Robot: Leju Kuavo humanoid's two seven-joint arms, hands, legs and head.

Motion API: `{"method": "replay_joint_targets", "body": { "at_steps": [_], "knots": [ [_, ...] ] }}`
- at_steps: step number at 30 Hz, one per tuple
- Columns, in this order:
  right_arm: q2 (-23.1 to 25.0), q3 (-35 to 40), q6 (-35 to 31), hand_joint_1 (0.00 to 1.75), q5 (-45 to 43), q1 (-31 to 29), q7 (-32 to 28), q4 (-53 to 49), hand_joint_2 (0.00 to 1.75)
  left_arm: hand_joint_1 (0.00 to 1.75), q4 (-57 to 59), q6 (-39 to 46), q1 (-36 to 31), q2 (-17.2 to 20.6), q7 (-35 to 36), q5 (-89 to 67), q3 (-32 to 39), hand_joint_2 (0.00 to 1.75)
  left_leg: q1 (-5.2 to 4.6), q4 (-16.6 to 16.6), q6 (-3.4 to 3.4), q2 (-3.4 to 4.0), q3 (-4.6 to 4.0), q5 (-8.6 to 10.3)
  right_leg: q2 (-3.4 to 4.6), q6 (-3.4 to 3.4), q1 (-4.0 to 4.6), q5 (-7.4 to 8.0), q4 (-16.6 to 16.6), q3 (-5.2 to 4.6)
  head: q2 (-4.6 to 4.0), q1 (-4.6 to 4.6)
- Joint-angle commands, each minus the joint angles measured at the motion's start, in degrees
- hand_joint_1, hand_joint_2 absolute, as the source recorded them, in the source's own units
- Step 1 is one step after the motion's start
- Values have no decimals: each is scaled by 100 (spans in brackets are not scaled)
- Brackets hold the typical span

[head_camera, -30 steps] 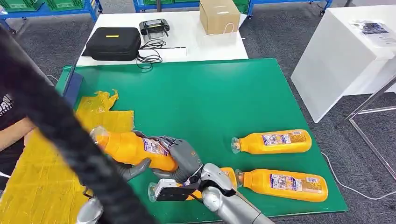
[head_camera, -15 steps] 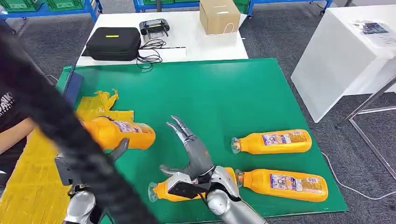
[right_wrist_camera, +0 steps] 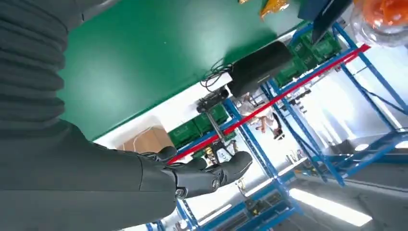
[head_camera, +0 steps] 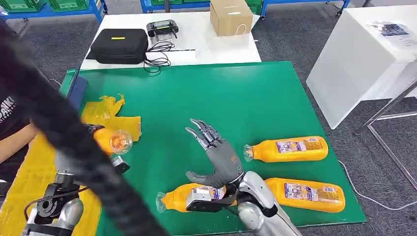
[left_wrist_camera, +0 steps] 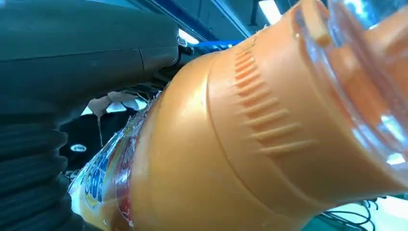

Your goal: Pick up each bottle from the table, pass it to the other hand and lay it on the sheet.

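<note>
Left robot hand (head_camera: 78, 157) grips a bottle (head_camera: 110, 141); right robot hand (head_camera: 219, 155) hovers empty, fingers spread.

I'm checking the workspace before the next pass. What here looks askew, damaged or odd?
The yellow sheet is torn and crumpled at its far edge on the green table. A thick black cable crosses the head view, hiding part of the bottle in the left hand. Nothing spilled.

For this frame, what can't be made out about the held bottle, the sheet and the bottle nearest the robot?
- Left hand on the held bottle: head view, a dark blurred band hides most of the grip.
- Yellow sheet: the same band crosses it.
- Near bottle: the open right hand and its wrist cover the label.
</note>
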Motion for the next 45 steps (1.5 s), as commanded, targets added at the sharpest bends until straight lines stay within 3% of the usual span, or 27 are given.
{"method": "replay_joint_targets", "body": {
  "at_steps": [1, 5, 15, 23, 24, 25, 39, 45],
  "knots": [
    [-767, 710, 1120, 0, -158, -722, -117, 284, 175, 175, 2568, -301, -962, 301, 609, -1534, -693, 175, -1, -4, 0, 1, 15, -1, -3, -2, 0, -1, -4, 17, 0, 0],
    [-860, 1070, 1304, 0, -266, -967, -172, 515, 175, 175, 4317, 70, -1566, -231, 906, -1703, -918, 175, 3, -15, 1, -22, 19, 13, -30, -1, 5, 8, -19, 25, 0, -2],
    [-918, 1130, 1363, 0, -323, -985, -157, 497, 175, 175, 4423, -23, -1632, -242, 895, -1622, -890, 175, 10, 0, -2, -3, 7, 12, -9, 9, 12, 12, -12, 15, 0, 0],
    [-1727, 1838, 2149, 0, -938, -1436, -504, 1003, 175, 175, 6085, 165, -2203, -526, 920, -1022, -389, 175, 4, -7, 2, -11, 11, 27, -12, 14, 5, 21, -13, 25, 0, 0],
    [-1792, 1862, 2221, 0, -1054, -1426, -562, 1001, 175, 98, 6152, 154, -2224, -552, 919, -968, -335, 175, -1, -6, 3, -14, 11, 27, -12, 16, 0, 18, -6, 24, 0, -2],
    [-1894, 1889, 2293, 0, -1157, -1425, -615, 984, 175, 0, 6214, 160, -2242, -586, 893, -883, -256, 175, 3, -9, 4, -12, 12, 31, -12, 14, 5, 24, -15, 27, 0, 0],
    [-2591, 1504, 2297, 0, -1633, -661, -666, 508, 175, 0, 5580, 795, -1997, -899, -483, 546, 503, 175, 4, -3, 11, -46, -10, 68, -38, 21, 6, 49, -14, 13, 0, 0],
    [-2575, 1473, 2289, 0, -1627, -629, -647, 506, 175, 0, 5512, 828, -1953, -927, -513, 552, 455, 175, -1, 2, 9, -42, -25, 68, -31, 22, 0, 49, -4, -4, 0, 0]
  ]
}}
